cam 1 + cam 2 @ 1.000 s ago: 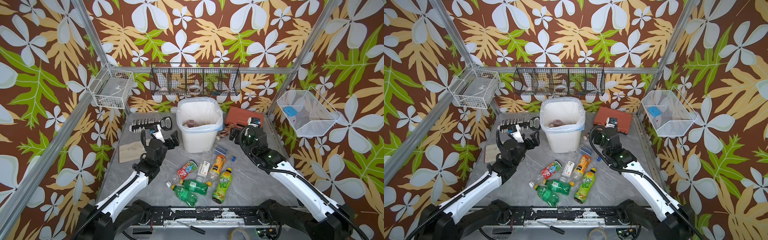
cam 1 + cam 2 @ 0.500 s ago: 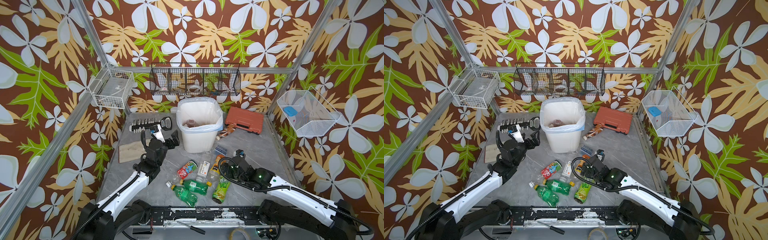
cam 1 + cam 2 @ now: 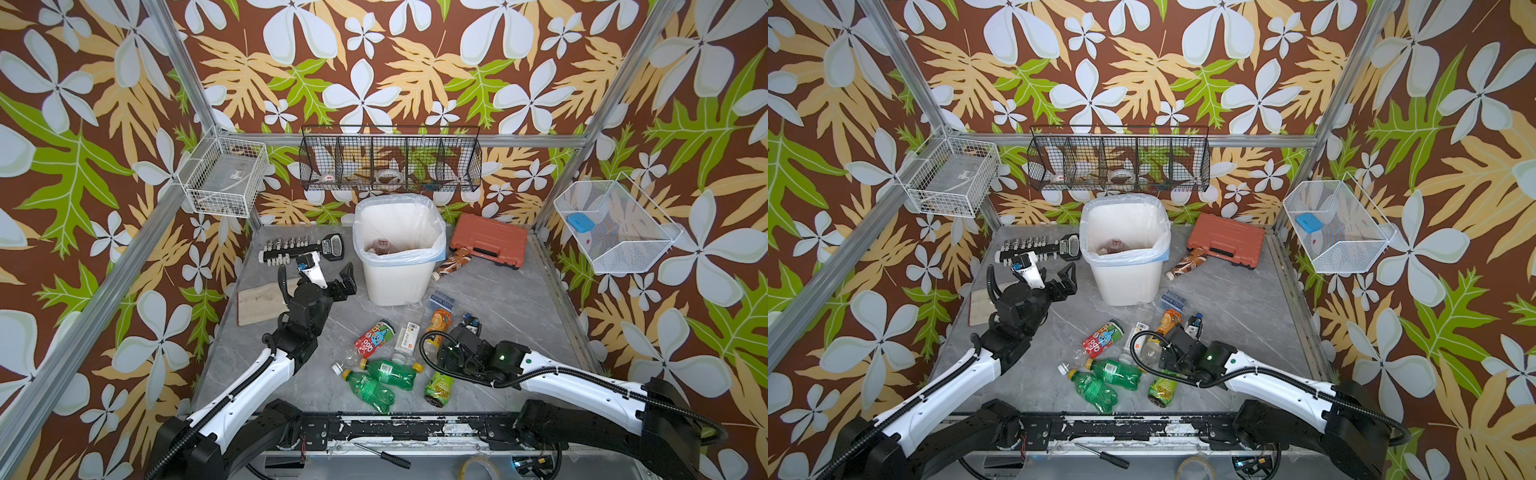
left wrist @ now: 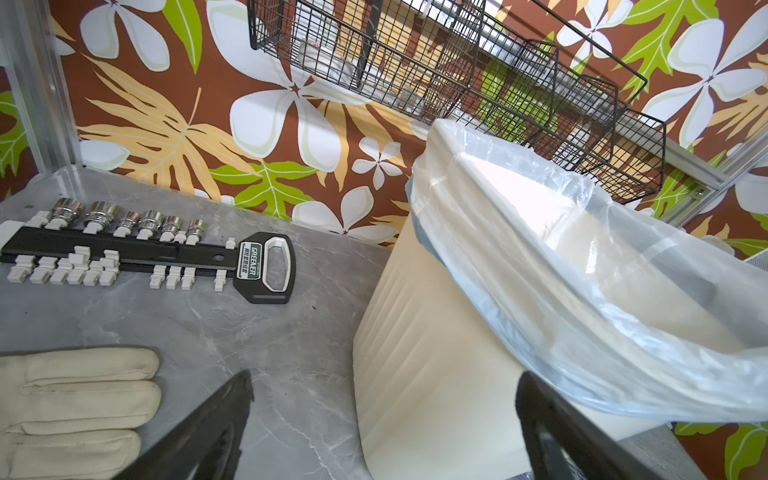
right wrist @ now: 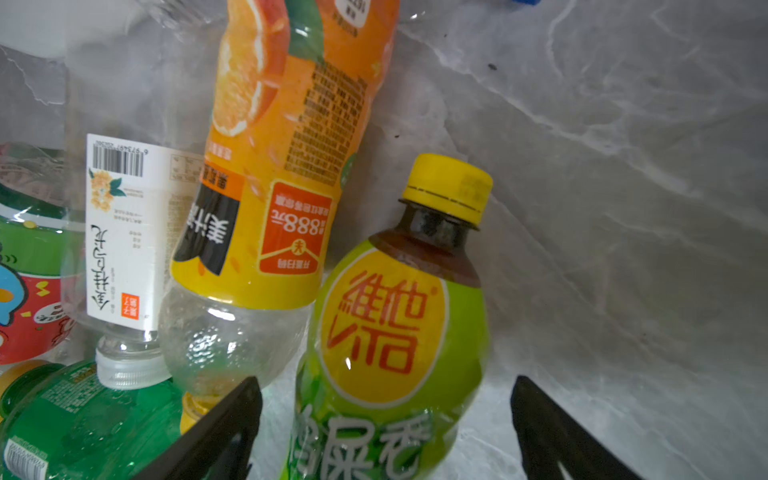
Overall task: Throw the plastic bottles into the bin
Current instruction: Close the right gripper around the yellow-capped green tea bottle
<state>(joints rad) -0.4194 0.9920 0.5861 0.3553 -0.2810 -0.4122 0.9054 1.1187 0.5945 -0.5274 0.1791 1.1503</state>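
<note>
Lime-green plastic fills the lower middle of the right wrist view. The lime-green bottle [image 5: 395, 332], yellow-capped, lies on its side on the table [image 3: 519, 316] with the right gripper [image 5: 386, 380] set astride it. The jaws are spread wide, one on each side of the body, and neither visibly presses on it, so nothing is held yet. A second ago this arm stood high at the back, between the bin [image 3: 397, 286] and the tool case [image 3: 488, 239]; it has since swung forward and down onto the front cluster. That looks like the start of a fresh pick, with closing, lifting and the carry back to the bin all still to do. The orange-labelled bottle [image 5: 282, 166] rests against the target's shoulder, so the finger on that side has little room and may nudge it. The left gripper [image 3: 330, 270] has not moved. It hangs just beside the bin, fully spread and empty. At least one bottle already lies in the bin's bag. Outside it remain the white-labelled bottle [image 5: 124, 232], the green bottles [image 3: 390, 372], the red-labelled bottle [image 3: 372, 337] and the brown-labelled bottle [image 3: 453, 266] beside the tool case, so most of the job is still ahead.
</note>
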